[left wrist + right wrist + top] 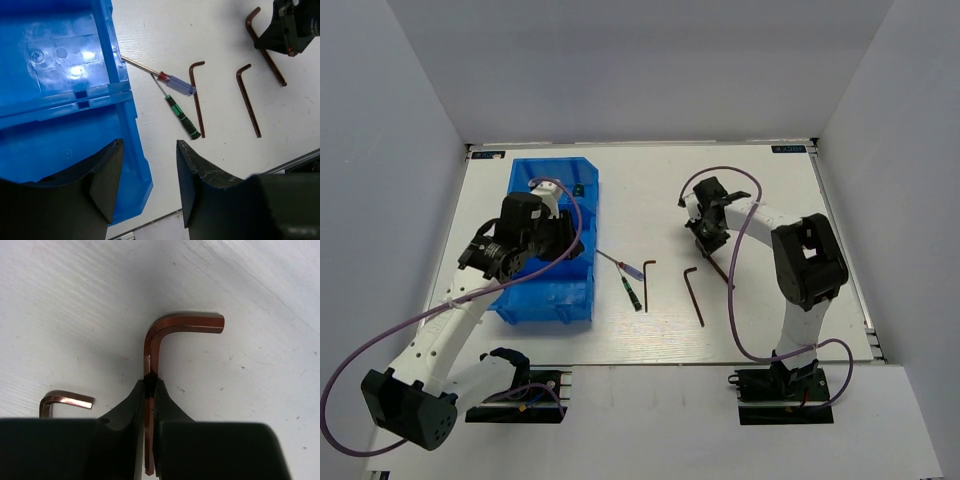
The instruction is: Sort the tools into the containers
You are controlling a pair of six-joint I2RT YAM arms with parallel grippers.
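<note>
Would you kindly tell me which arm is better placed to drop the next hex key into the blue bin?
Right: the right fingers are shut on a hex key, while the left fingers hang open and empty over the bin.

Hiding behind fingers, running off picture edges.
Right wrist view: partly burying the held hex key's (170, 325) long shank between the right gripper's (150, 386) pinching fingers, cutting a second hex key (67, 399) down to its bent end behind the gripper body. Left wrist view: clipping the blue bin (60, 115) at the top and left edges, masking its lower part behind the left gripper (148, 165). From above: covering the bin's middle under the left arm (460, 320), leaving a small dark item (578, 188) in its far compartment too small to tell.
</note>
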